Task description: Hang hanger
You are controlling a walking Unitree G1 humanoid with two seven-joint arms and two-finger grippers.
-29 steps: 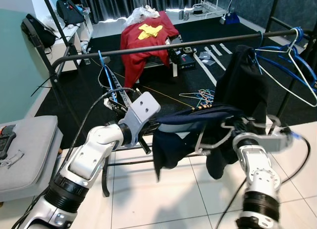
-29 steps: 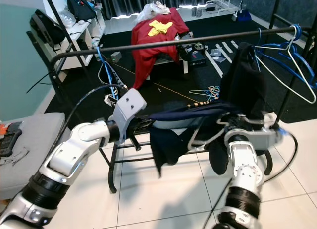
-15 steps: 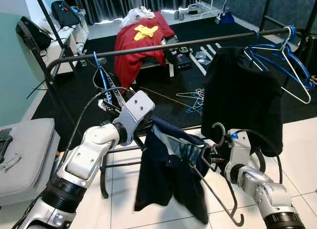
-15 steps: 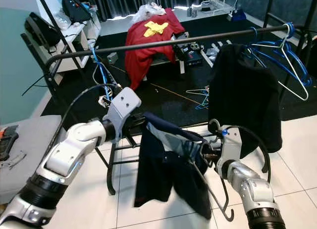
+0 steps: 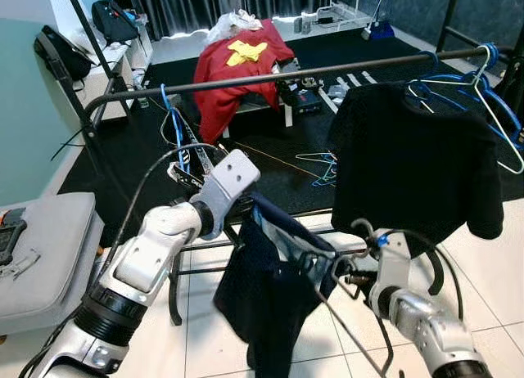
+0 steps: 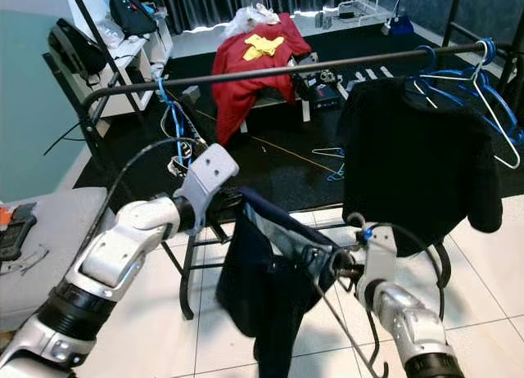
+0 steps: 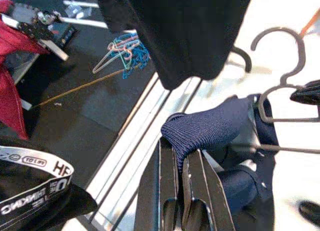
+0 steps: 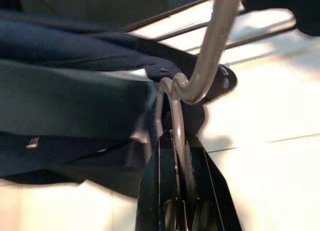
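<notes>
Here, the right gripper (image 8: 172, 141) clamps the grey hanger (image 8: 202, 71) below its stiff hook, probably the surest hold, while the left gripper (image 7: 181, 158) pinches the limp, light navy garment (image 5: 274, 288) sagging between them.

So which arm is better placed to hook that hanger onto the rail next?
Right. The right gripper is clamped on the grey hanger by its neck; the left gripper only pinches the navy garment.

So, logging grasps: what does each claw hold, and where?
Left claw pinches the navy garment at a knit edge; right claw grips the grey hanger below its hook.
</notes>
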